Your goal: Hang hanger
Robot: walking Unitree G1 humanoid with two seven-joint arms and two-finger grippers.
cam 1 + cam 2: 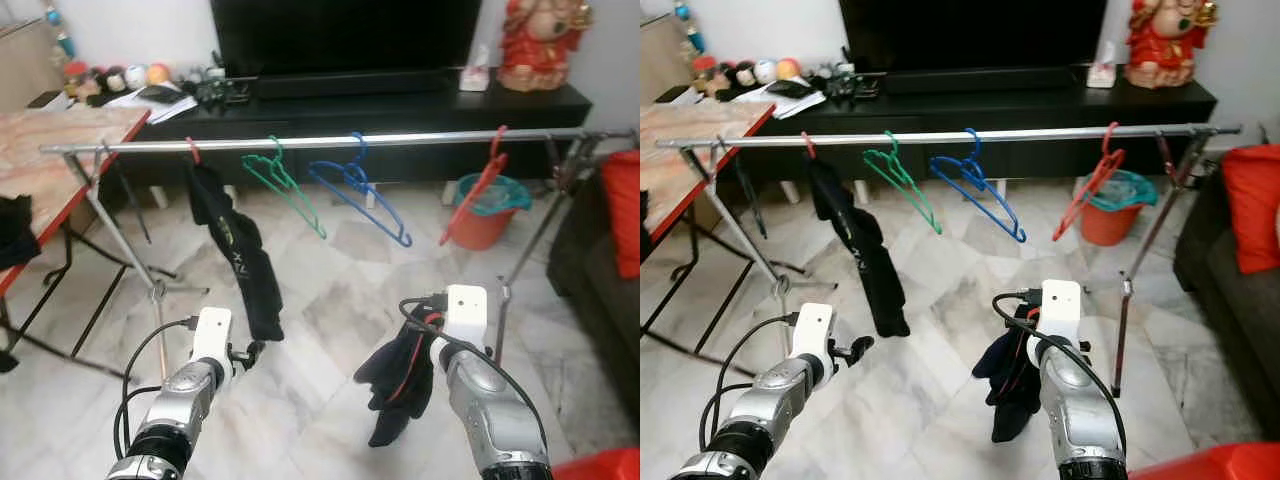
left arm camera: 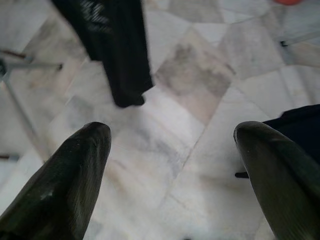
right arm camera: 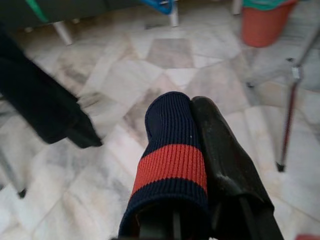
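Right tool, lower centre-right of frame, is clenched on a dark garment with a red stripe; no hanger can be made out in it. Rail runs horizontally across upper frame, well above and ahead. Left tool is released, empty. Nearest free slot judged between blue hanger and red hanger. Orange bin with a teal liner; contents cannot be told.
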